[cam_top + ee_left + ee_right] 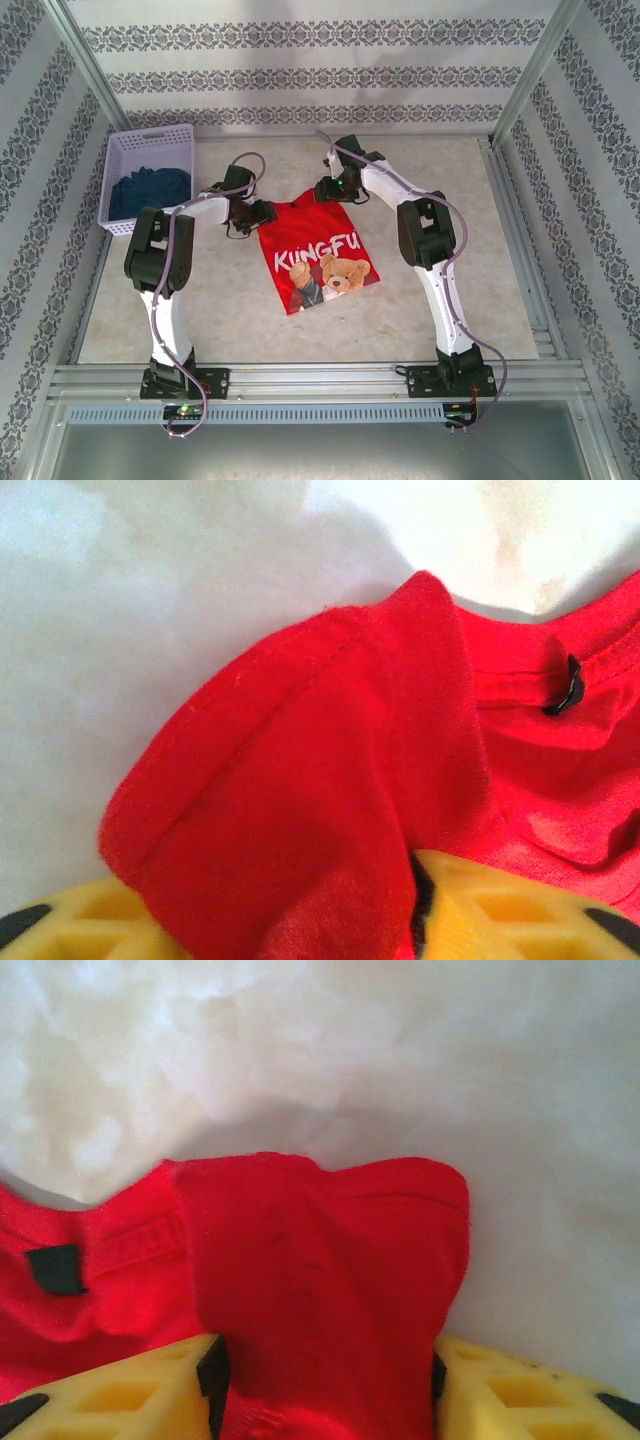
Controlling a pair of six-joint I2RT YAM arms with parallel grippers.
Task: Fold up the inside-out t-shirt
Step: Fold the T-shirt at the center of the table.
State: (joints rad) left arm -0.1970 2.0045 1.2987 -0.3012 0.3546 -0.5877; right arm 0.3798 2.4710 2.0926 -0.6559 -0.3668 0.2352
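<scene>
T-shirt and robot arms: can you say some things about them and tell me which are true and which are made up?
1. The t-shirt lies on the table. True.
2. The white basket holds a yellow cloth. False: the cloth in it is dark blue.
3. Red cloth sits between the left jaws. True.
4. The shirt's print shows a cat. False: it shows a teddy bear under the word KUNGFU.
5. The right jaws hang over the basket. False: they are at the shirt's far right corner, with red cloth between them.
</scene>
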